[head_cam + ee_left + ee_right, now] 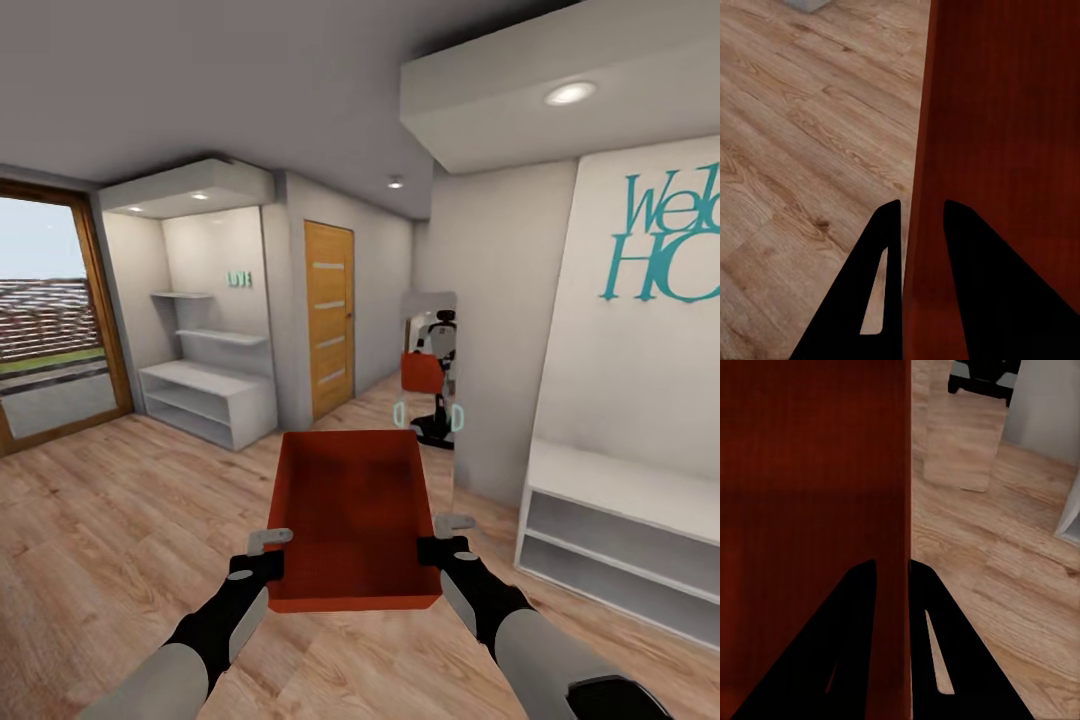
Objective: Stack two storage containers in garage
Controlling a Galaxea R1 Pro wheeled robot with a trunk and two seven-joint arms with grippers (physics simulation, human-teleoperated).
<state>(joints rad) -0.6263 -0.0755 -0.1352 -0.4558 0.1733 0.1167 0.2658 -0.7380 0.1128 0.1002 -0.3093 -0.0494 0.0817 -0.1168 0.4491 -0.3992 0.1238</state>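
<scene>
1 orange-red container (352,515) is held up in front of the robot, above the wood floor (110,510), open top up and nothing inside it (only its smooth bare bottom shows). The left gripper (268,552) pinches its left wall, and in the left wrist view the 2 dark fingers (881,285) sit either side of that wall (1005,150). The right gripper (445,535) pinches the right wall the same way, 1 finger (937,652) outside and 1 inside the container (810,472). The room has light plank flooring, grey-white walls and a recessed ceiling light (570,93). Ahead stands a wooden door (329,318), with white shelves (208,390) in a niche to its left and a glass door (50,320) at the far left. A tall mirror (430,375) reflects the robot and container; a white bench (625,540) sits under teal lettering (665,240) at right
</scene>
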